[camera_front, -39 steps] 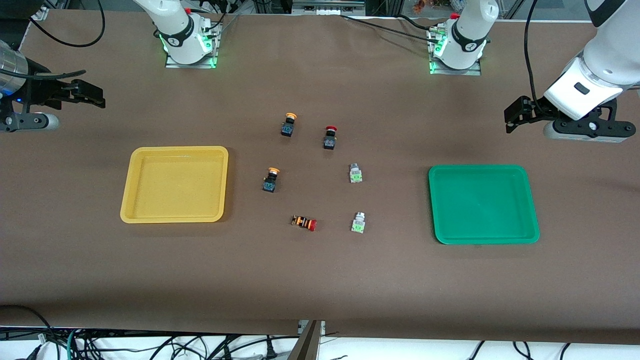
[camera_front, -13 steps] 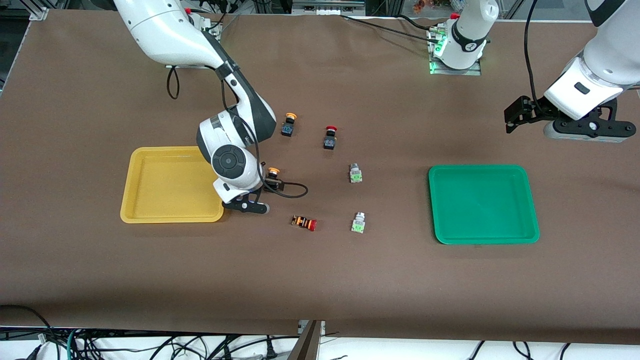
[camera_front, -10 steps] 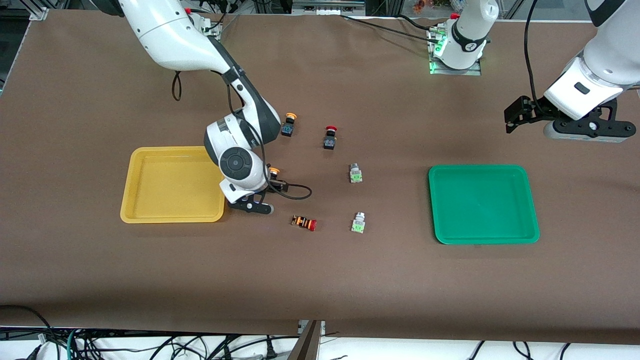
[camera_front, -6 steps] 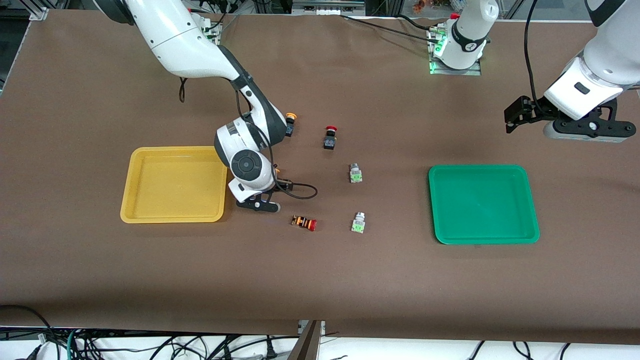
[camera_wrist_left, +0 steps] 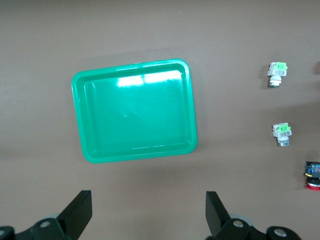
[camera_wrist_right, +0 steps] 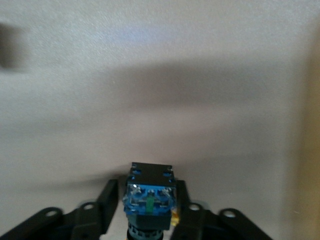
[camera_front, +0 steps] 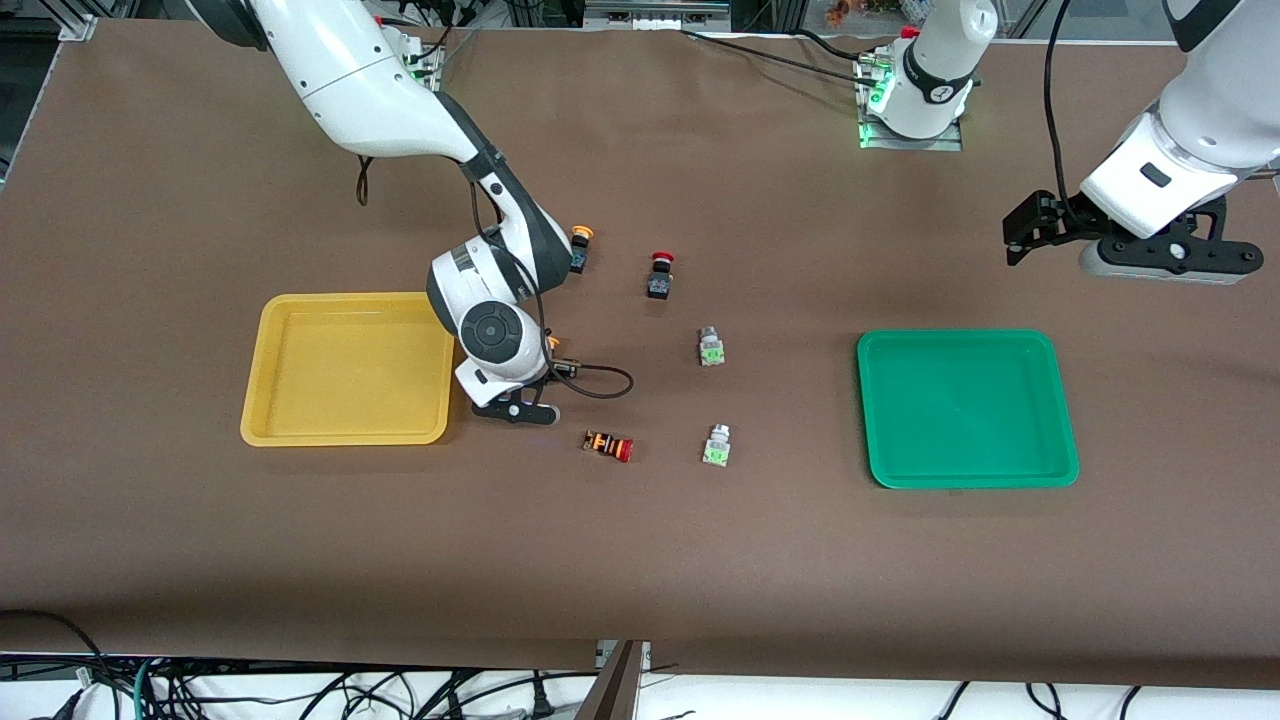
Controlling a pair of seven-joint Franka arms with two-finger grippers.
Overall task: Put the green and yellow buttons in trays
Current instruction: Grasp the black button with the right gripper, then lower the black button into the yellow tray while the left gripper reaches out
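the tabletop (camera_front: 640, 560) carries a green tray (camera_front: 967, 408) and yellow tray (camera_front: 346, 368). left pincer (camera_wrist_left: 147, 215) hangs released over bare tabletop near the green tray. right pincer (camera_wrist_right: 149, 210) is closing around a yellow button (camera_wrist_right: 149, 198) beside the yellow tray.

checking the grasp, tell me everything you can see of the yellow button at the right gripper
The yellow button is a small switch with a black body and a blue, plastic-looking base bearing a small green mark; its yellow-orange cap barely peeks out beside the right arm's wrist in the front view. It sits between the fingers of the right gripper, which flank its body closely on both sides. It is beside the yellow tray, not in it. Whether it is off the table cannot be told.
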